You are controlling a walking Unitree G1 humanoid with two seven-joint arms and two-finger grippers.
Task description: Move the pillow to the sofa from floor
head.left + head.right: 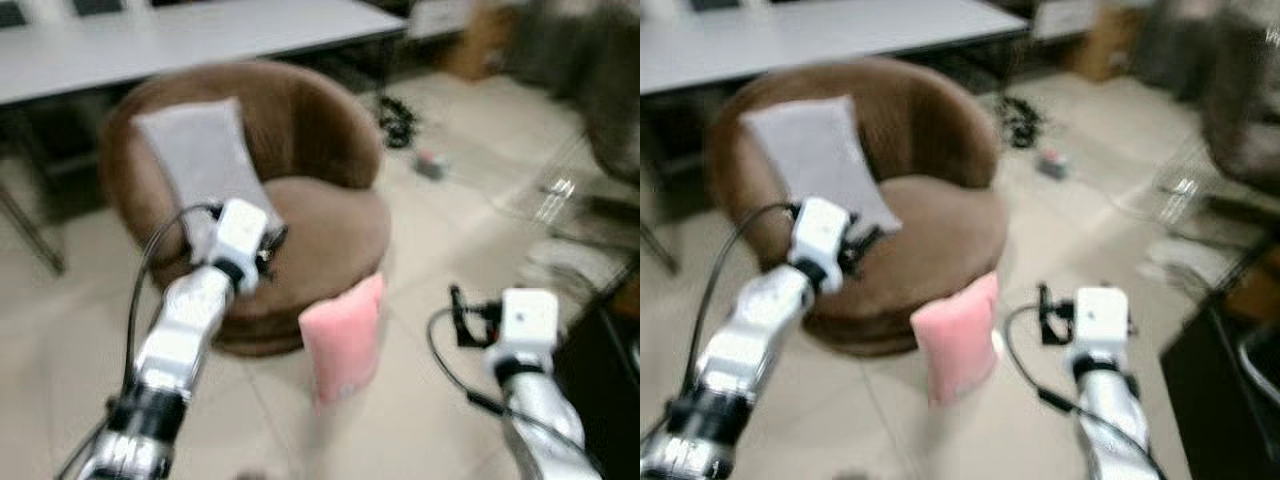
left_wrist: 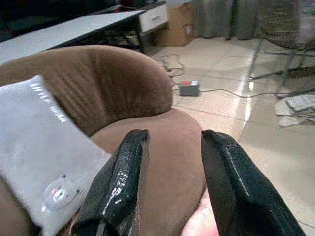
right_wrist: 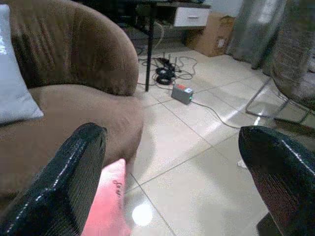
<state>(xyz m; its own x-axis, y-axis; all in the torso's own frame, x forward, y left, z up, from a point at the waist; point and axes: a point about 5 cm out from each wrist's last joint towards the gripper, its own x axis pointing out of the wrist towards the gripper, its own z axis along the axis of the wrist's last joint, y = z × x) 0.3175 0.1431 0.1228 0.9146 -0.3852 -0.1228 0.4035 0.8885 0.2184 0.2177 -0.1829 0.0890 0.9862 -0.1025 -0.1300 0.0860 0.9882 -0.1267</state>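
While standing on the floor (image 1: 420, 400) against the brown sofa (image 1: 330, 230), pink pillow (image 1: 343, 345) waiting ungrasped; approaching with left pincer (image 2: 172, 187) and right pincer (image 3: 182, 187) both released, grey cushion (image 1: 200, 160) already lying on seat; grasping, lifting remaining

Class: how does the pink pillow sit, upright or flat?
Upright: the pink pillow stands on edge on the floor tiles, against the brown sofa.

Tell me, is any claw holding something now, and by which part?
Nothing is held. The left claw and the right claw are both open and empty; the pink pillow stands on the floor against the brown sofa.
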